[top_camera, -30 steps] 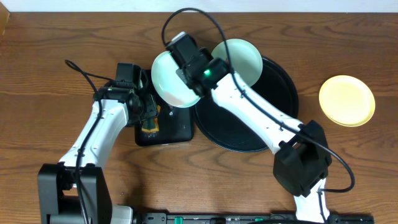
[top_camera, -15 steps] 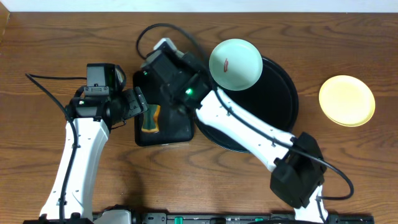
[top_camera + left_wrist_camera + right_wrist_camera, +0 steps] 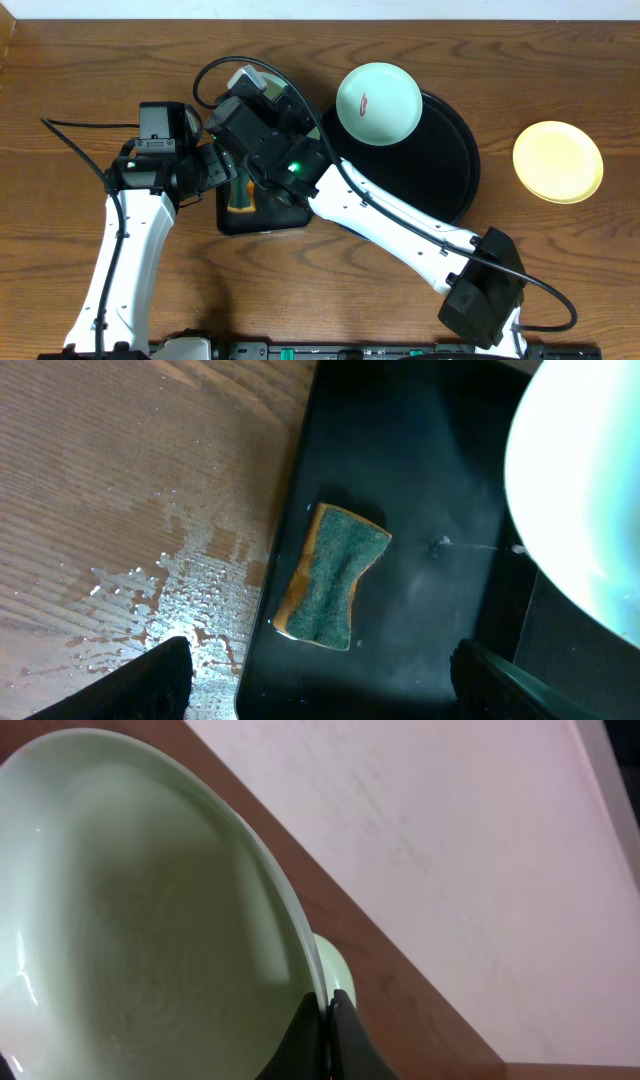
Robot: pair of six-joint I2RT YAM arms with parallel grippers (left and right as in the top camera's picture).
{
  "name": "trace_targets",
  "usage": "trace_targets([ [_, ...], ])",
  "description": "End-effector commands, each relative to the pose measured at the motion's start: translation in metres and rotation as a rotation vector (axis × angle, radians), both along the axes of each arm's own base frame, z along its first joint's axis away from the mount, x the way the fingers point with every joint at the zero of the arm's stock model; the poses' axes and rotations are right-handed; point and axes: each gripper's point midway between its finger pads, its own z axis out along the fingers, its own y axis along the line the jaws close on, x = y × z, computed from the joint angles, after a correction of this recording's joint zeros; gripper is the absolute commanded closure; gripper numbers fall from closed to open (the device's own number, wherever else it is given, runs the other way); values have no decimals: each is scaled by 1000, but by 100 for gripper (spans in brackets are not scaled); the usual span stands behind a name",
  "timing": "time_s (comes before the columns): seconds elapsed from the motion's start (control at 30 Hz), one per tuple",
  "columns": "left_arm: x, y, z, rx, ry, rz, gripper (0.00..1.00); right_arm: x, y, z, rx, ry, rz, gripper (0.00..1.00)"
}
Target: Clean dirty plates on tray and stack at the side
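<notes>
Left wrist view: the sponge is seen on the small rectangular tray, ahead of the left gripper and framed between its spread, empty fingers.
Sponge axis: aligned roughly with the gripper's line of approach and slightly tilted, so the narrow waist is presented to the fingers.
Held plate: pinched at the rim by the closed right gripper and raised just right of the sponge.
Smeared plate: seated on the round tray.
Yellow plate: set on the table, well apart.
Nearer arm: the left is judged nearer the sponge.
</notes>
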Motion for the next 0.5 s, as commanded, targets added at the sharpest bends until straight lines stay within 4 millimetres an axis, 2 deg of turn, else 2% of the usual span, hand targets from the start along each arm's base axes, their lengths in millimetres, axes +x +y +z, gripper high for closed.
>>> trace_targets([
  [0.0, 2, 0, 4, -9, -5, 1, 16, 2, -9, 29, 6, -68, -37, 99],
  [0.47, 2, 0, 4, -9, -5, 1, 17, 3, -8, 32, -12, -77, -24, 99],
])
